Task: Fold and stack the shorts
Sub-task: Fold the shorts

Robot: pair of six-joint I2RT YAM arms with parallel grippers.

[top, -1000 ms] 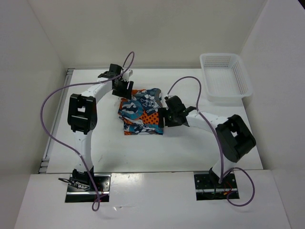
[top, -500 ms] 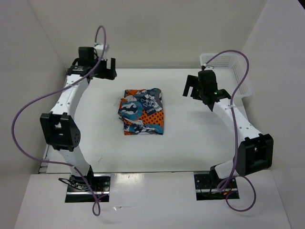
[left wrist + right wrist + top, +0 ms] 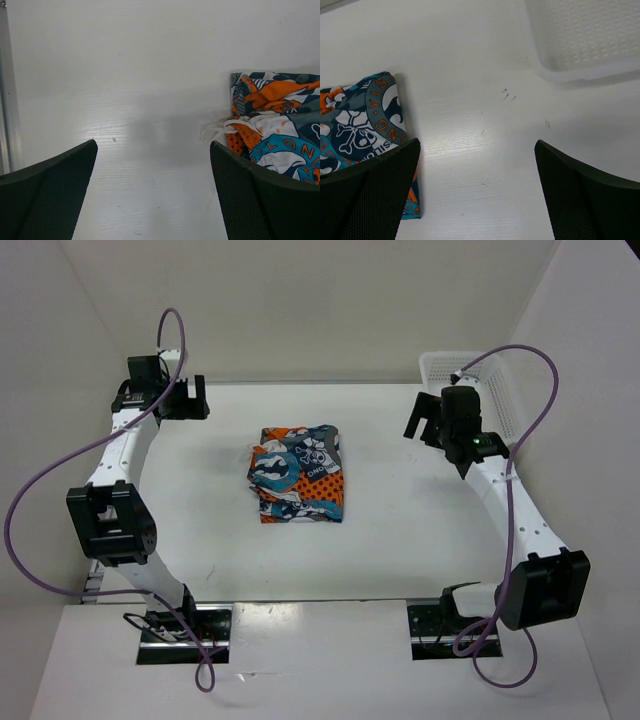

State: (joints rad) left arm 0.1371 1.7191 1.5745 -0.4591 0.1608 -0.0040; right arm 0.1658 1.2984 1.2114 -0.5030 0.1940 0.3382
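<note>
Shorts (image 3: 298,475) lie folded into a compact, roughly square bundle, flat on the worktop (image 3: 400,530), approx mid-worktop and a bit left of ctr. They sit well apart from every edge. Print side faces up, w/ a skull patch and orange dotted cloth showing. In the left wrist view a white drawstring (image 3: 212,131) pokes out of the bundle's side onto the bare surface. Nothing touches the cloth.

Left pincer (image 3: 203,400) is up by the far-left corner, well apart from the shorts. Its fingers (image 3: 55,190) are spread wide w/ only bare worktop btwn them. The L arm rises from its base at the near edge, elbow bent out toward the left edge, forearm stretched toward the far corner, and the pincer points in toward the worktop's middle.

Right pincer (image 3: 418,430) hangs near the far-right corner, fingers (image 3: 580,195) likewise wide apart and holding nothing. The R arm is stretched long along the right edge, elbow low near the near-right corner, wrist angled in toward ctr. Its cam sees the shorts' corner on one side.

White mesh basket (image 3: 460,357) sits in the far-right corner, just beside the R wrist. A purple cable (image 3: 60,470) loops off each arm.
</note>
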